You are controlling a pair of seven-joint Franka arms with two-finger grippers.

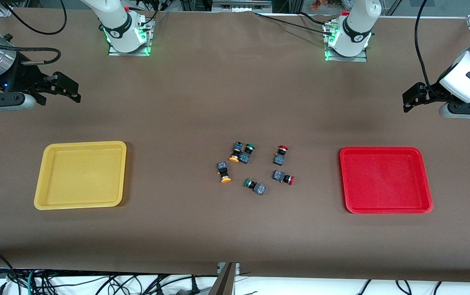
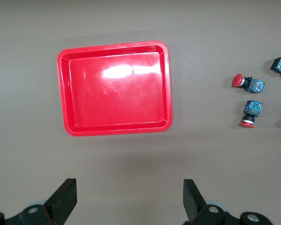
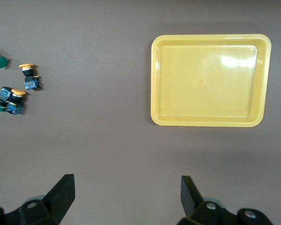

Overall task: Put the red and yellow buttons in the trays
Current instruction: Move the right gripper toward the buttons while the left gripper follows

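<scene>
Left gripper (image 1: 407, 99) and right gripper (image 1: 69, 87) are held with jaws released above bare tabletop (image 1: 235, 229); red tray (image 2: 114, 87) and yellow tray (image 3: 210, 79) are seen ahead of them.

My broad desk (image 1: 202, 94), covered in a matte brown sheet, fills almost the whole frame under even, soft light. Along the bottom edge a white floor strip (image 1: 96, 282) carries tangled black cables (image 1: 55, 282). At the top edge, a grey metal frame (image 1: 241, 6) shows at centre, with more black cables (image 1: 34, 24) trailing at upper left.
</scene>
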